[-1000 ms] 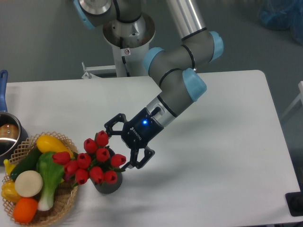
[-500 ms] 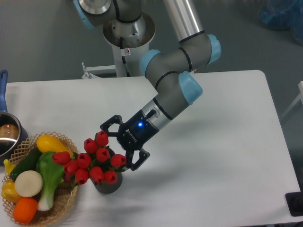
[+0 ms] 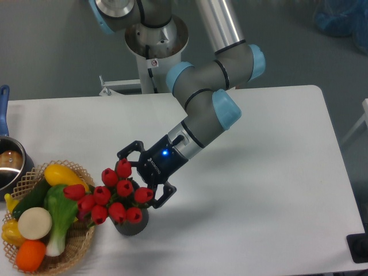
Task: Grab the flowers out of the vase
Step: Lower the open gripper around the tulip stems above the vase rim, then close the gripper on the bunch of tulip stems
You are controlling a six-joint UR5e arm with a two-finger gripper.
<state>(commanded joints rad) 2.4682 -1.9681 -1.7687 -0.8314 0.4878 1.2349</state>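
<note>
The flowers (image 3: 112,196), a bunch of glossy red tulip buds with dark green leaves, stand in the vase (image 3: 131,223), a short dark grey cylinder near the table's front left. My gripper (image 3: 140,178) is open, reaching in from the right. Its fingers straddle the right side of the bunch: one fingertip (image 3: 123,154) is by the top bud, the other (image 3: 161,200) is by the rightmost bud. I cannot tell whether the fingers touch the buds. The stems are hidden under the buds.
A wicker basket (image 3: 77,244) with yellow, green, white and orange vegetables sits just left of the vase, touching the bunch. A steel pot (image 3: 10,167) with a blue handle is at the left edge. The arm's base (image 3: 155,43) stands behind the table.
My gripper has moved slightly left; it was already around the right side of the bunch. It has stayed open. The flowers and the vase have not moved.
</note>
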